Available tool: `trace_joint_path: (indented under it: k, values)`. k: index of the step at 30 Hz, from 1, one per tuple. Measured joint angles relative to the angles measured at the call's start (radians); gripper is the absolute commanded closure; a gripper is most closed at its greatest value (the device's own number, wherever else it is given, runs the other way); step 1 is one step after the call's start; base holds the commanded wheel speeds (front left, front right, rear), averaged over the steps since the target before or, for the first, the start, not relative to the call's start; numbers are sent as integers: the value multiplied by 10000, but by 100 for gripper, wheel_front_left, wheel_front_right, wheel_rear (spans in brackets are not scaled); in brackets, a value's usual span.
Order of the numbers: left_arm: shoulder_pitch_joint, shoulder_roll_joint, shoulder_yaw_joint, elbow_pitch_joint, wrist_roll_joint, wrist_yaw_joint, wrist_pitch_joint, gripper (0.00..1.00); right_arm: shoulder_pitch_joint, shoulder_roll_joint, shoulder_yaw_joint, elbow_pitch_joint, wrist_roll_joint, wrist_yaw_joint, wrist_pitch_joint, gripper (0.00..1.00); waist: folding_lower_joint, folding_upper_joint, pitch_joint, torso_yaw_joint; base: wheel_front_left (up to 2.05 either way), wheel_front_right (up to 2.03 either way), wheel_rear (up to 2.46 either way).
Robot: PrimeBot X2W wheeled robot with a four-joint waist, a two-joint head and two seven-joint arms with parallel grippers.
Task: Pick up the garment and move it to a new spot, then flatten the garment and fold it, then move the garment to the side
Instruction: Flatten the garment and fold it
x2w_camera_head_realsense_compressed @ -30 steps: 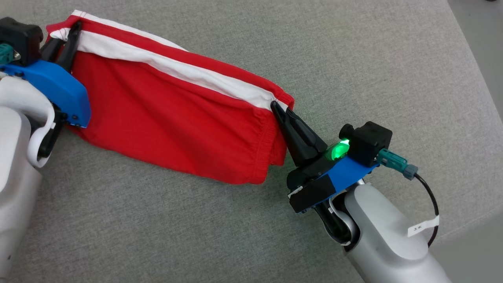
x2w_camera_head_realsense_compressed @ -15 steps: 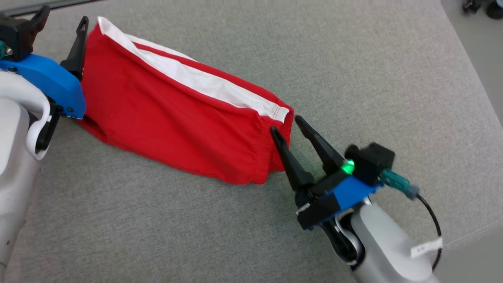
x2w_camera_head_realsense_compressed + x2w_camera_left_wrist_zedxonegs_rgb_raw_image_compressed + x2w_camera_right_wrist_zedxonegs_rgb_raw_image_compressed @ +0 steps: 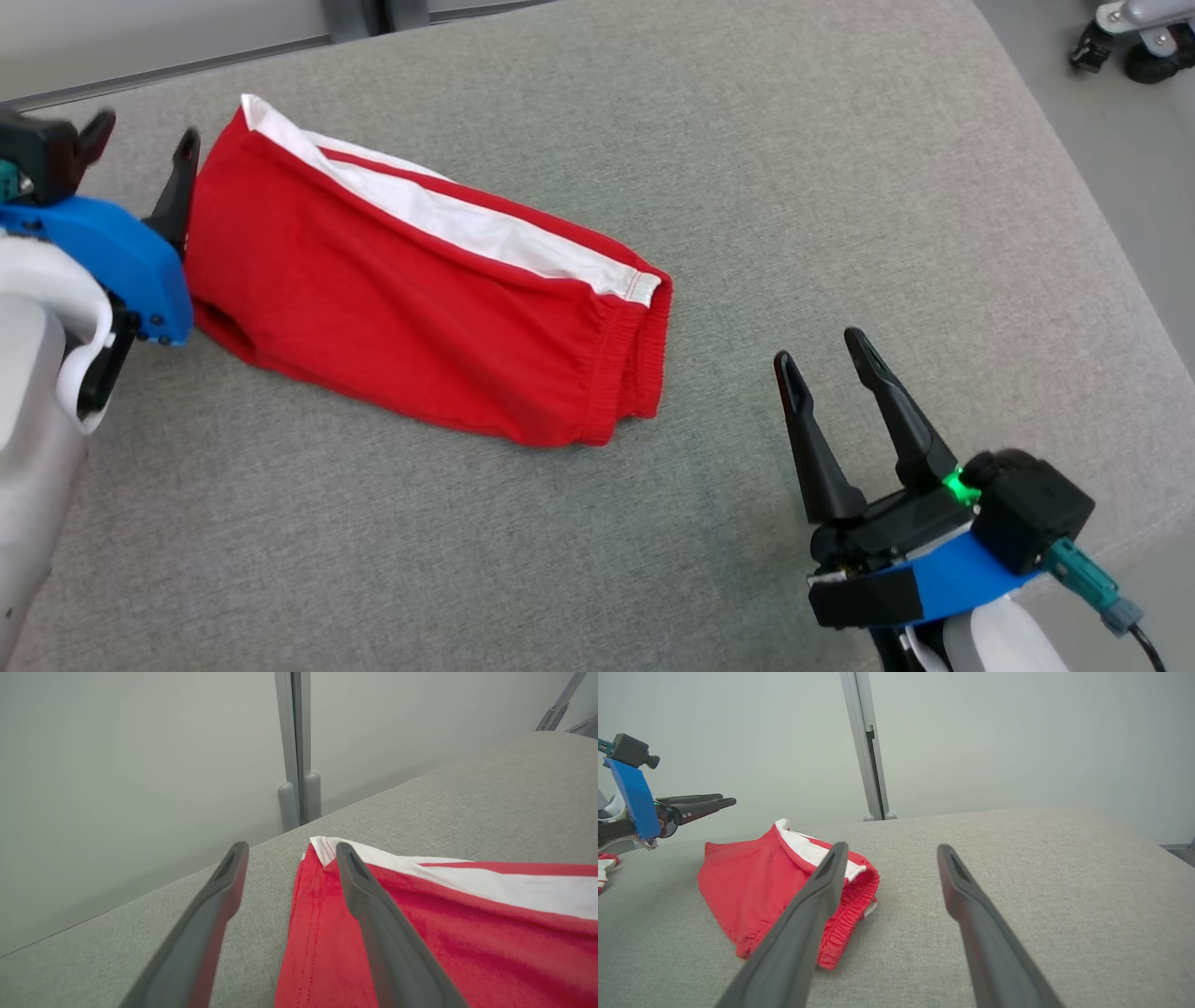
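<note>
The garment (image 3: 411, 299) is a pair of red shorts with a white stripe, lying folded lengthwise on the grey padded surface (image 3: 840, 168). My left gripper (image 3: 140, 140) is open at the garment's left end, its near finger just beside the cloth. In the left wrist view the garment (image 3: 444, 924) has its white-edged corner under that gripper's (image 3: 290, 847) right finger. My right gripper (image 3: 819, 347) is open and stands apart from the elastic waistband end, toward the lower right. The right wrist view shows the garment (image 3: 752, 891) left of the open right gripper (image 3: 892, 848), with the left gripper (image 3: 726, 799) beyond it.
The surface's right edge drops to the floor (image 3: 1120, 187), where a wheeled base (image 3: 1134, 37) stands at the top right. A grey wall with a metal post (image 3: 868, 756) runs behind the far edge. Another red-and-white cloth (image 3: 602, 870) lies at the far left.
Both grippers have opened and let go of the garment, which now lies loose on the surface. The right gripper has drawn back toward the lower right. The head camera has also shifted.
</note>
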Motion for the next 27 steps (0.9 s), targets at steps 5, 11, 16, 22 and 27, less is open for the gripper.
trace_joint_path:
  k: [5, 11, 16, 22, 27]
  values:
    - [354, 203, -324, 205, -485, 0, 681, 0, 305, 12, 12, -130, 13, 0, 0, 0, 0, 0, 2, -180, 0, 0, 0]
    - [973, 355, -504, 407, -1103, 0, 1235, 0, 286, 19, 140, -104, 190, 0, 0, 0, 1, 0, 65, -276, 0, 0, 0]
    - [1262, 368, -458, 372, -1593, -2, 1340, 0, 203, 21, 217, 44, 286, 0, 0, 0, 0, 0, 153, -246, 0, 0, 0]
    - [1295, 278, -516, 307, -1781, -2, 1381, 0, 71, 23, 341, 190, 330, 2, 0, 0, 0, 0, 218, -146, 0, 0, 0]
    - [1352, 73, -625, 251, -1837, 10, 1317, 100, 47, 25, 316, 236, 318, 0, 0, 0, 1, 0, 68, -32, 0, 0, 0]
